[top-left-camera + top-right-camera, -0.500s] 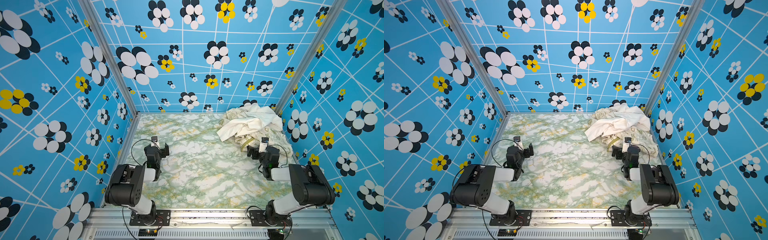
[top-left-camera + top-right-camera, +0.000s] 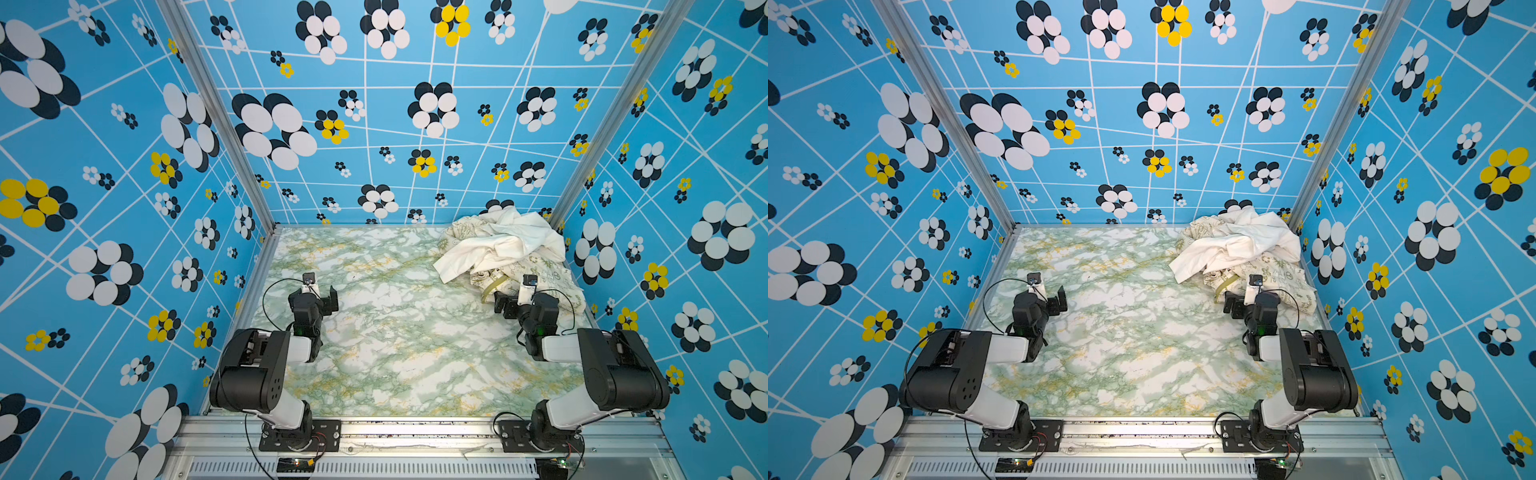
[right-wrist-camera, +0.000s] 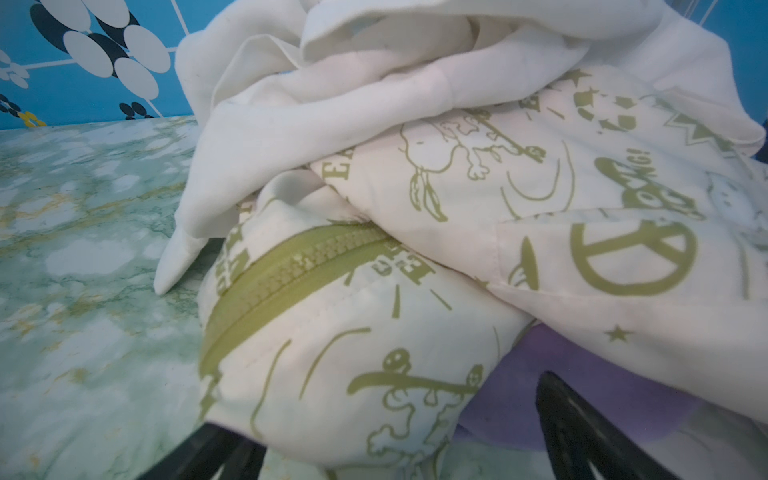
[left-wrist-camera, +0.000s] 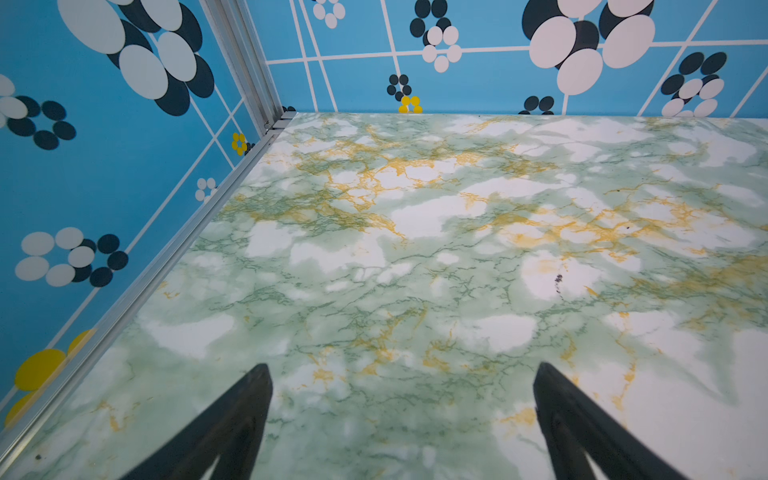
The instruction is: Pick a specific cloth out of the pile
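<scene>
The pile lies in the table's back right corner in both top views. Its plain white cloth rests over a cream cloth with green print and an olive zipper strip. The lavender cloth shows only in the right wrist view, as a patch under the cream fabric. My right gripper stands open at the pile's near edge. A cream fold bulges between its fingers, ungripped. My left gripper is open and empty over the bare table, far left of the pile.
The green and white marbled table top is closed in by blue flower-patterned walls on the left, back and right. An aluminium rail carrying both arm bases runs along the front. A metal frame strip edges the table on the left.
</scene>
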`<state>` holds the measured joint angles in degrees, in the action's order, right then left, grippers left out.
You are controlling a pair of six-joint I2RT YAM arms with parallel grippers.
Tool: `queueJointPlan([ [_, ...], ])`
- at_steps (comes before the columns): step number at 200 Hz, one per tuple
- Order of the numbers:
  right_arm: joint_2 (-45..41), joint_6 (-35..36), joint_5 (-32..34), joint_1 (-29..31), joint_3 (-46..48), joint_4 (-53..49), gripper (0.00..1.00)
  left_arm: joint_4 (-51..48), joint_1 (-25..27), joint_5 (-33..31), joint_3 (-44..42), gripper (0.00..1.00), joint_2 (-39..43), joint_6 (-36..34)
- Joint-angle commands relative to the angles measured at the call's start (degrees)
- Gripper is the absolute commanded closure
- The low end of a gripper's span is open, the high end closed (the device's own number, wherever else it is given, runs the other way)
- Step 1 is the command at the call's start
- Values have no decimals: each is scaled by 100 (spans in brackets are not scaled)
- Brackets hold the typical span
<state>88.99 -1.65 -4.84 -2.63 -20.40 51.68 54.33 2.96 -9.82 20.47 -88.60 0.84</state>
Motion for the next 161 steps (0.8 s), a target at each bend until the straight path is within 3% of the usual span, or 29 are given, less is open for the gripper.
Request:
queueJointPlan([
  [1,-57,77,53,35,-108,90,1,20,-15,-46,45,1,-8,74],
  [137,-119,-127,750,97,-162,-4,1,33,-11,-51,10,1,97,61],
  [161,-778,-245,938,94,-570,-1452,1,-871,55,24,80,1,992,-22],
])
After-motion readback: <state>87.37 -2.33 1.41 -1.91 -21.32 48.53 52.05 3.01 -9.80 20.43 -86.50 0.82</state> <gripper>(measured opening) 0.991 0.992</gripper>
